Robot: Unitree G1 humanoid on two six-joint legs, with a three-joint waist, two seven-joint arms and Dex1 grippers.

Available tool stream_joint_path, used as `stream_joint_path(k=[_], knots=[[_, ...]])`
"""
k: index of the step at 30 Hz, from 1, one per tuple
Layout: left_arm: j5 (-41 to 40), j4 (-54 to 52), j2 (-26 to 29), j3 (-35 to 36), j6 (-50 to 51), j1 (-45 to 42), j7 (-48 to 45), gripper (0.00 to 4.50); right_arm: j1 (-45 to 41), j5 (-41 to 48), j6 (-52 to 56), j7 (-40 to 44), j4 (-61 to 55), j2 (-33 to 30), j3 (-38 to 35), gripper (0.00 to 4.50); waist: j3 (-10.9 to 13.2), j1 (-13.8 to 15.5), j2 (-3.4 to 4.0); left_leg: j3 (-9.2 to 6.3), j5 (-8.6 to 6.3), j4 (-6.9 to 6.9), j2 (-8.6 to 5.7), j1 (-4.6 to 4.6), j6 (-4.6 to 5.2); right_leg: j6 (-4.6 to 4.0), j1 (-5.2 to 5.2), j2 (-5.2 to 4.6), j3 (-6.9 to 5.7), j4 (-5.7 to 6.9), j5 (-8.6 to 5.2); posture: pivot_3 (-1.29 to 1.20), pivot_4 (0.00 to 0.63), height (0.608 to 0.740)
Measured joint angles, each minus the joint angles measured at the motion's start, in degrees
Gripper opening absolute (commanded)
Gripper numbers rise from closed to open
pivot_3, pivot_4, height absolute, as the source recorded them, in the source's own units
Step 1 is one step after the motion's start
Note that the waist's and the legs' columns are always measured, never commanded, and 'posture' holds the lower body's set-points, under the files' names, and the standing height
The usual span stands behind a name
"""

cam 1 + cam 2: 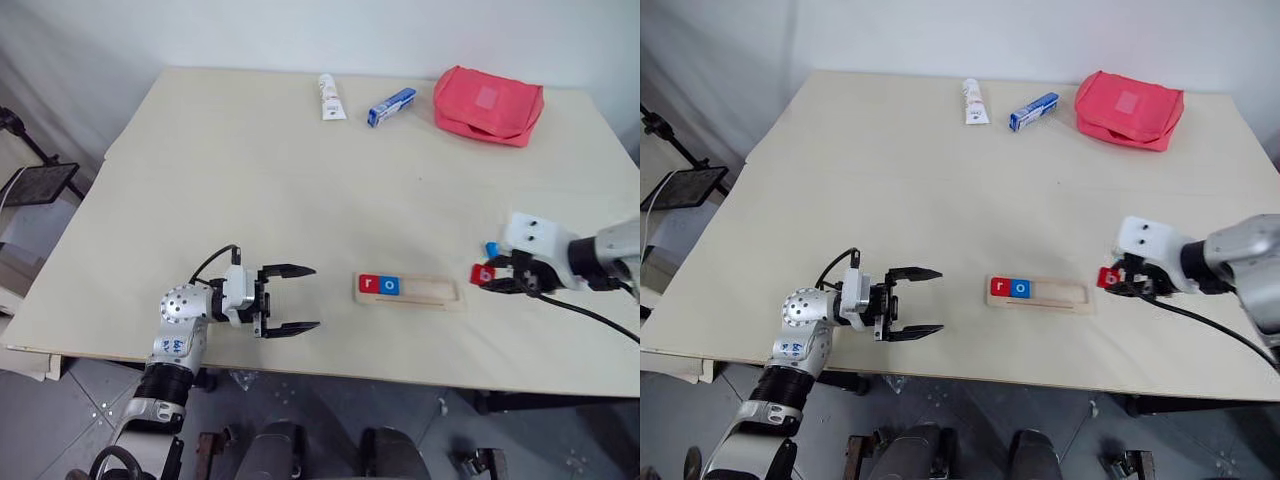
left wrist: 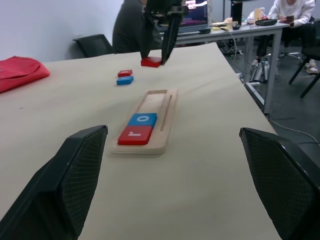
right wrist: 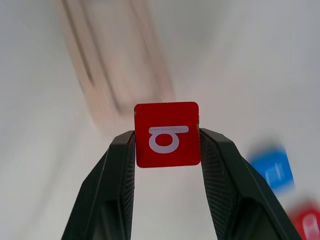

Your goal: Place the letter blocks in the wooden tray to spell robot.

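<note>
From the head, the wooden tray (image 1: 409, 289) on the bench (image 1: 300, 200) holds red r (image 1: 368, 284) and blue o (image 1: 390, 286) at its left end, the right pincer (image 1: 497, 279) just right of it clamped on the red b tile (image 3: 167, 134), while the left pincer (image 1: 290, 299), left of the tray, stands apart; the left wrist camera shows two more tiles (image 2: 125, 77) beyond the tray.

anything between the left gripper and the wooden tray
Nothing: bare table between the open left gripper and the wooden tray, seen in the left eye view.
</note>
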Motion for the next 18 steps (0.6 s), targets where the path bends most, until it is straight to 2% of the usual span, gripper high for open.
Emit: stream_joint_path(k=[5,10,18], knots=[[0.00,0.76,-0.34,-0.07,-0.76,-1.03,-0.28,4.50,-4.48,-2.39,3.05,-2.05,-0.76,6.89,7.08,1.46,0.00,0.02,0.00,-0.07,0.00,-0.02,-0.05,-0.15,0.00,0.00,-0.19,-0.02,-0.05,0.16,0.00,0.00,0.150,0.740],[0.00,0.48,-0.34,-0.05,-1.21,-0.67,0.01,4.50,-8.35,-4.70,3.44,-2.60,0.09,10.98,11.57,1.46,0.00,0.09,0.00,-0.19,0.01,0.02,-0.17,-0.35,0.01,0.00,-0.37,-0.08,-0.19,0.25,0.00,0.00,0.150,0.740],[0.00,-1.82,-0.36,-0.05,-1.25,1.17,1.54,4.50,-8.76,-5.70,2.86,-0.74,1.20,11.21,13.15,1.46,0.00,-0.01,0.00,-0.25,0.01,0.03,-0.19,-0.40,0.01,0.00,-0.37,-0.10,-0.33,0.27,0.00,0.00,0.150,0.740]])
